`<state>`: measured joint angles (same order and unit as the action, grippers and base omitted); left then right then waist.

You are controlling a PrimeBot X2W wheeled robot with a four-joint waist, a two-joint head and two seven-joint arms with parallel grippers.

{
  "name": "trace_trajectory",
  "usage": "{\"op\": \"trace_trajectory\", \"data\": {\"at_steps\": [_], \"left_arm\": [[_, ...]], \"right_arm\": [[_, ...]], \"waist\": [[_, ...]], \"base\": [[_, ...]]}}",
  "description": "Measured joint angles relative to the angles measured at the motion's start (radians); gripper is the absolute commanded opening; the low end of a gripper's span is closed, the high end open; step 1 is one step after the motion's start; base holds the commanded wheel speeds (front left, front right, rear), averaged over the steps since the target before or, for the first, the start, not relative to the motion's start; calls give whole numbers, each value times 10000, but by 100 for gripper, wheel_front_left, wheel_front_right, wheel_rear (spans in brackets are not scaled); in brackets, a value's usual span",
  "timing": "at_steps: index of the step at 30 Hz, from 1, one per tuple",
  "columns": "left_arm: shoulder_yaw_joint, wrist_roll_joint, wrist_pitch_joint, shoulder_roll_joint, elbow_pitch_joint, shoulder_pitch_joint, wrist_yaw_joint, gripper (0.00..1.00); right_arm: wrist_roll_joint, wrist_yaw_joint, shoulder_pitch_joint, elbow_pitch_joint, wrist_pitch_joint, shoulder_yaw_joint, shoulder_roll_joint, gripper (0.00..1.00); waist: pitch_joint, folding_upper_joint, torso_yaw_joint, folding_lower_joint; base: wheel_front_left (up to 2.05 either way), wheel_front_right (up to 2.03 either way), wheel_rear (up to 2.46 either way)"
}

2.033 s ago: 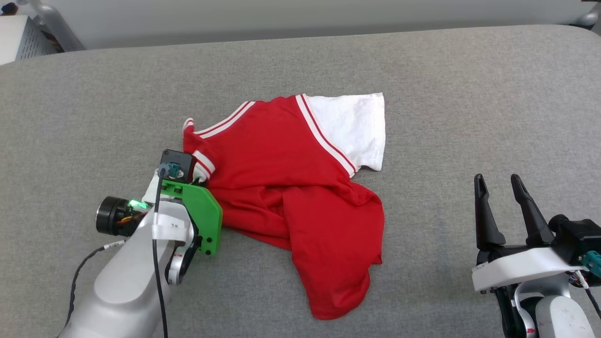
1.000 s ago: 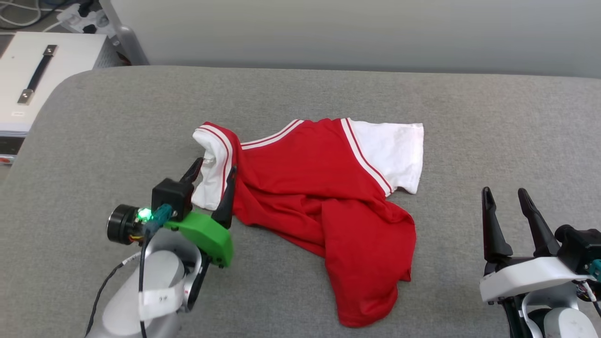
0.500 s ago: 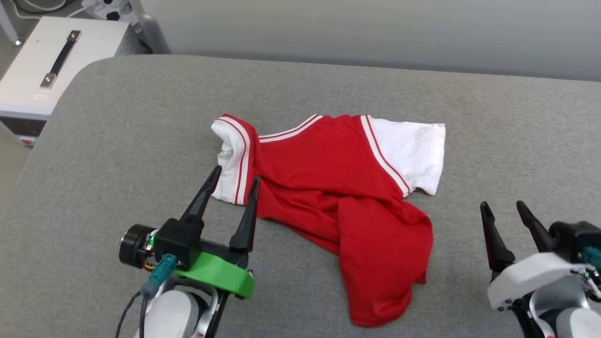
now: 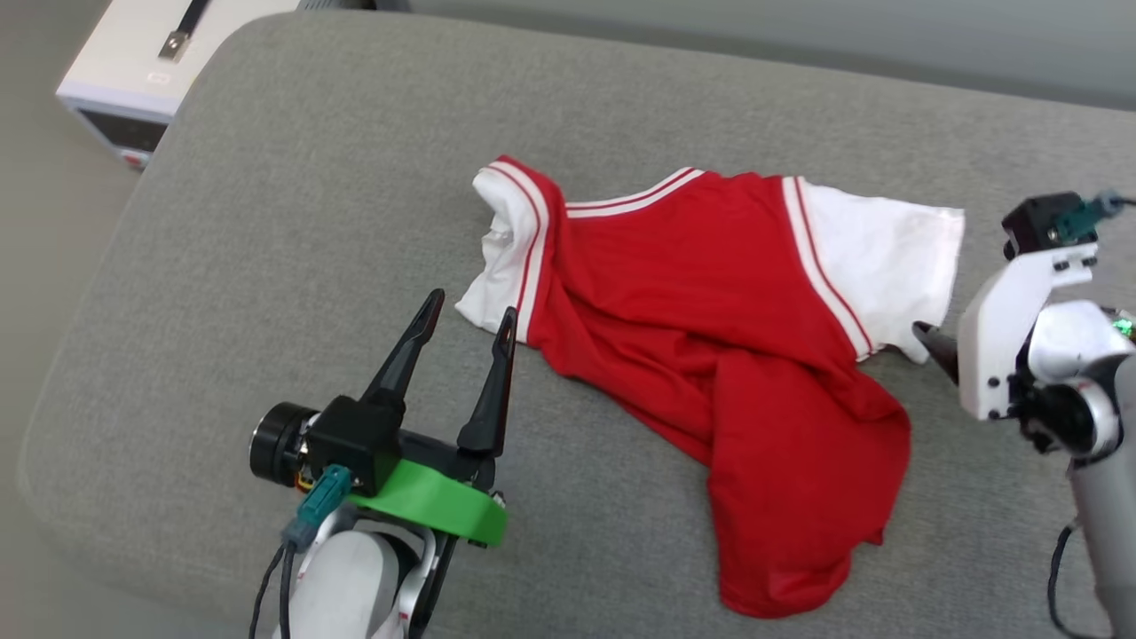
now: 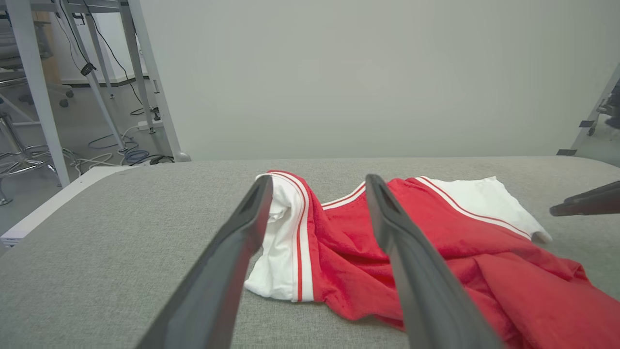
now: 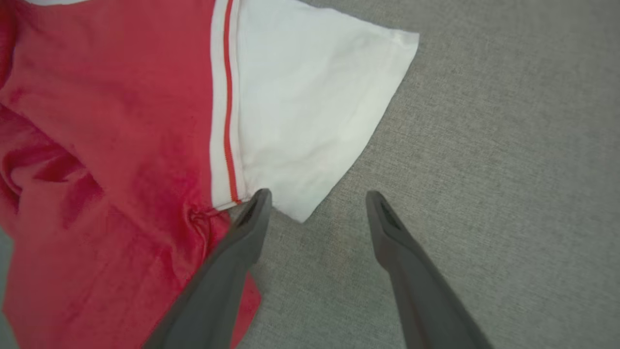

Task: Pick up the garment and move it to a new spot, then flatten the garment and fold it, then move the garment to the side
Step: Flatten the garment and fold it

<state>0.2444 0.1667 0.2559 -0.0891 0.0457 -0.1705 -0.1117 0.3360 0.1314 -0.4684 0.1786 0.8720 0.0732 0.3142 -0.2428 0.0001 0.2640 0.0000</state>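
White equipment case (image 4: 124, 67) with a black handle (image 4: 185, 21) sits off the far left corner of the gray fabric-covered counter (image 4: 293, 195); the left wrist view also shows metal frame legs (image 5: 150, 87) and loose cables (image 5: 121, 152) on the floor past that corner, with a plain gray wall (image 5: 363, 72) behind. Left gripper (image 4: 473, 303) is at lower left on a green bracket (image 4: 435, 506), its 2 dark fingers spread wide with nothing pinched, pointing at the garment's left white sleeve (image 4: 501, 257). The tips are well above the counter, short of the sleeve, not touching it. From the left wrist the gripper (image 5: 318, 178) frames that sleeve (image 5: 283, 252), which is bunched and partly standing up. The garment (image 4: 692, 293) lies crumpled mid-counter: red body, striped neck trim (image 4: 635, 200) toward the far side, and the lower part folded over itself in a thick lump toward the near right (image 4: 799, 497). No lettering visible. The right white sleeve (image 4: 887, 257) lies flat. Right gripper (image 4: 932, 342) comes in from the right edge, 1 dark tip showing just beside that sleeve's near corner. In the right wrist view the gripper (image 6: 318, 195) is spread and empty over the garment (image 6: 106, 106), 1 finger (image 6: 242, 242) at the sleeve seam by the armpit, the other over bare counter, and the sleeve corner (image 6: 300, 213) between them. Contact unclear.
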Motion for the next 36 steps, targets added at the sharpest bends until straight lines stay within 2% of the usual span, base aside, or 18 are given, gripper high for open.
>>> {"op": "trace_trajectory", "data": {"at_steps": [4, 9, 16, 17, 18, 19, 20, 26, 36], "left_arm": [[-2, -2, 0, 169, 17, -193, -75, 100], [4, -13, 0, 253, 17, -298, -90, 100], [-144, -31, 0, 284, 19, -333, -159, 100], [-142, -31, 0, 291, 21, -333, -159, 100], [-140, -31, 0, 297, 33, -333, -159, 100], [-142, -31, 0, 299, 58, -333, -159, 100], [-151, -31, 0, 301, 84, -333, -159, 100], [-244, -92, 0, 316, 221, -332, -159, 100], [-255, -92, 0, 232, 395, -332, -159, 100]], "right_arm": [[-249, 0, -1027, 1112, 619, 159, 349, 100], [-719, 0, -1763, 2180, 740, 284, 428, 100], [-955, 0, -2118, 2987, 755, 520, 487, 100], [-945, 0, -2118, 3028, 755, 617, 487, 77], [-926, 0, -2120, 3033, 754, 690, 499, 13], [-899, 0, -2120, 3033, 715, 738, 523, 13], [-832, 0, -2120, 3043, 633, 788, 566, 0], [-631, 13, -1889, 3256, -288, 732, 869, 0], [-479, 13, -830, 3122, -894, -61, 1843, 0]], "waist": [[-330, 0, 411, 0], [-681, -1, 879, 0], [-1065, 0, 1296, 0], [-1103, -1, 1322, 0], [-1127, 0, 1335, 0], [-1142, -1, 1331, 0], [-1142, 0, 1313, 0], [-924, 0, 895, 0], [-557, 0, 24, 0]], "base": [[0, 0, 0], [0, 0, 0], [0, 0, 0], [0, 0, 0], [0, 0, 0], [0, 0, 0], [0, 0, 0], [0, 0, 0], [0, 0, 0]]}}
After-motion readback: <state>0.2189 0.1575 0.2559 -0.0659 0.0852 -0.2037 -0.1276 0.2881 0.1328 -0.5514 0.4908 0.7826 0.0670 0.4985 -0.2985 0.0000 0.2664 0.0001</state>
